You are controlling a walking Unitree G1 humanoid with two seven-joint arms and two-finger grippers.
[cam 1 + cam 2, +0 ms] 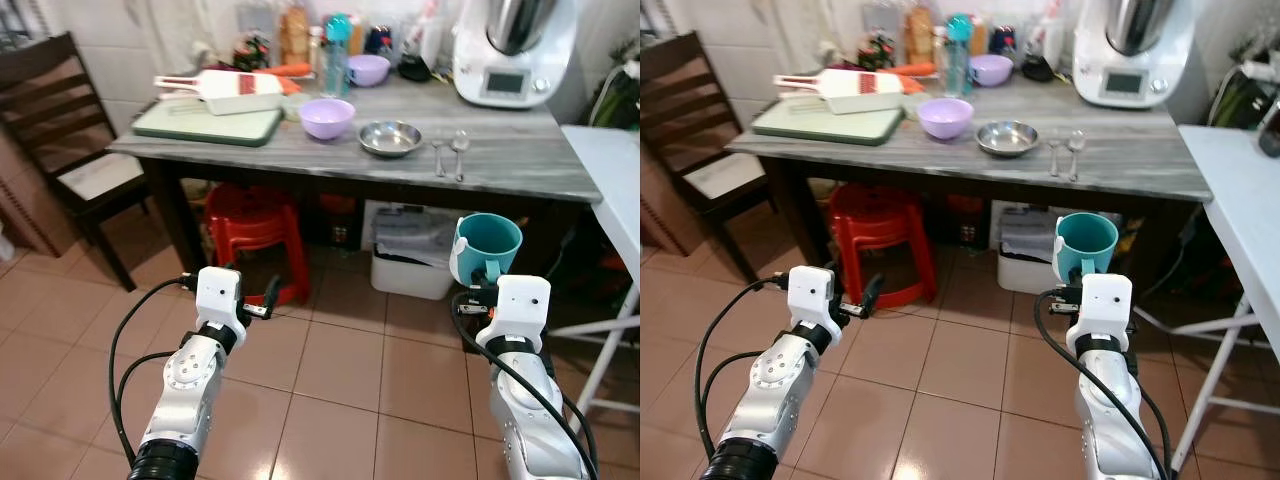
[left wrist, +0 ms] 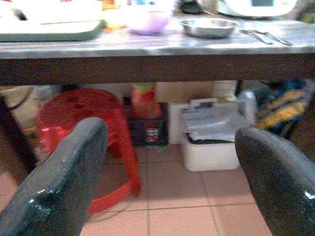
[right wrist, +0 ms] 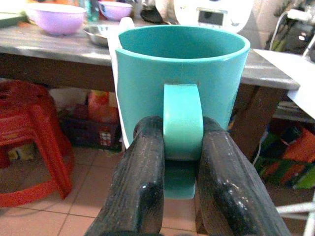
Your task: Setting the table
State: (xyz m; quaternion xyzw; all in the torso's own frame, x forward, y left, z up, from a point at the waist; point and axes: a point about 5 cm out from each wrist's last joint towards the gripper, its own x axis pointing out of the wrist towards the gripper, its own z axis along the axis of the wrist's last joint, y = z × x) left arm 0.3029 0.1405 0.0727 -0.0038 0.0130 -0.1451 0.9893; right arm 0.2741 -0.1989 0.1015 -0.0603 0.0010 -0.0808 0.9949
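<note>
My left gripper (image 1: pixel 262 300) hangs at about table-top height over the tiled floor, short of the table, its two black fingers (image 2: pixel 59 187) spread wide with nothing between them; through the gap I see the red plastic stool (image 2: pixel 83 123) under the table.

On the grey wood-grain table top (image 1: pixel 520 160), left to right: a pale green cutting board (image 1: pixel 205 122) with a white and red slicer lying on it, a lilac plastic bowl (image 1: pixel 327 117), a small round steel dish (image 1: pixel 390 138), then two steel spoons (image 1: pixel 450 152) lying side by side, handles toward me.

My right gripper (image 1: pixel 478 292) is clamped on the handle of the teal ceramic mug (image 1: pixel 487 246), one finger (image 3: pixel 142 177) on each side of the handle loop. The mug stands upright, mouth up, handle facing back at my wrist, body facing the table.

The relation that matters: the mug is in front of the table's near edge and a little above the height of the top, right of the spoons. Bare table lies ahead of it. My judgement: the right arm is already high enough to go forward over the edge. The right arm is the one nearer that bare spot.
</note>
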